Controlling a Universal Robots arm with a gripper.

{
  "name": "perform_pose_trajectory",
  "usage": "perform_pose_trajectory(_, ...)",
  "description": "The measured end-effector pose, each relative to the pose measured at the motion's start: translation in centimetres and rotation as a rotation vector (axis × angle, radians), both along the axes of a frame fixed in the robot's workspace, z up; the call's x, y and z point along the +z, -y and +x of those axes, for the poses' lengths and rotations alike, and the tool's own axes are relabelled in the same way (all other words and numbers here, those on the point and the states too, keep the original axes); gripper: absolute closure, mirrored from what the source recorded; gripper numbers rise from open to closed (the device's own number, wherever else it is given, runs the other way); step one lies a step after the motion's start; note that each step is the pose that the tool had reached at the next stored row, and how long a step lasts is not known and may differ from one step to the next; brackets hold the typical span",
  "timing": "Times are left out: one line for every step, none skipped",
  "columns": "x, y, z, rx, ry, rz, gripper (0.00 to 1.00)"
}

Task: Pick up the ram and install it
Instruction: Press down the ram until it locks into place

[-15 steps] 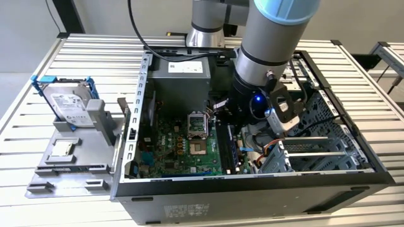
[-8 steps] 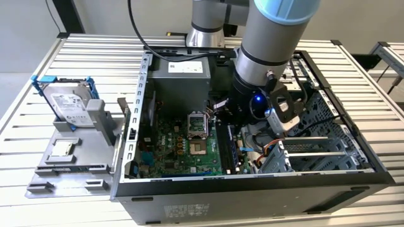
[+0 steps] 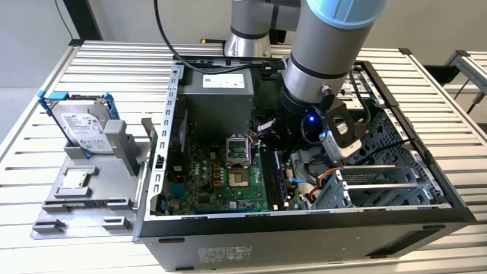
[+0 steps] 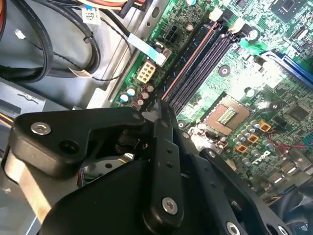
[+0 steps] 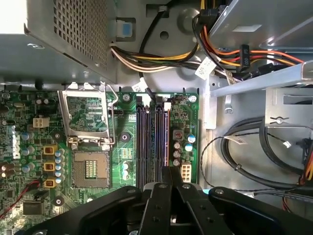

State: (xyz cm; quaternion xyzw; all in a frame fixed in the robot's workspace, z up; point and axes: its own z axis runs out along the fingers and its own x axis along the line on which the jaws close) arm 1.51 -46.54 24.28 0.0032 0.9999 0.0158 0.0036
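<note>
Jaws: pressed together over the slots, pinching the ram's top edge.
Ram: upright in a slot, beside the socket.

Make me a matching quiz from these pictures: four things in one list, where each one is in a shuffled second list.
1. hard drive
2. gripper
3. processor socket
4. orange and yellow wires

A. over the black memory slots
B. outside the computer case, in a blue frame
C. beside the metal drive cage
D. on the green board, empty

Pairs: 1-B, 2-A, 3-D, 4-C
</note>
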Motion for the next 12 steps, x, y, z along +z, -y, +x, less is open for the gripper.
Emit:
perform_pose_trajectory(0.01, 0.00, 0.00, 0.000, 0.0000, -0.0001, 1.00)
perform_pose_trajectory(0.02, 0.00, 0.00, 0.000, 0.0000, -0.0001, 1.00)
perform_pose_trajectory(0.02, 0.00, 0.00, 0.000, 0.0000, -0.0002, 1.00)
perform_pose_trajectory(0.02, 0.00, 0.00, 0.000, 0.0000, -0.0004, 1.00)
perform_pose_trajectory(0.02, 0.00, 0.00, 0.003, 0.0001, -0.0004, 1.00)
perform_pose_trajectory(0.02, 0.00, 0.00, 0.015, 0.0000, -0.0005, 1.00)
perform_pose_trajectory(0.02, 0.00, -0.01, 0.026, 0.0000, -0.0004, 1.00)
perform_pose_trajectory(0.02, 0.00, -0.01, 0.039, 0.0000, -0.0004, 1.00)
perform_pose_trajectory(0.02, 0.00, 0.00, 0.050, 0.0001, -0.0004, 1.00)
perform_pose_trajectory(0.02, 0.00, 0.00, 0.072, 0.0000, -0.0005, 1.00)
perform_pose_trajectory(0.02, 0.00, 0.00, 0.090, 0.0000, -0.0004, 1.00)
perform_pose_trajectory(0.01, 0.00, 0.00, 0.117, 0.0001, -0.0003, 1.00)
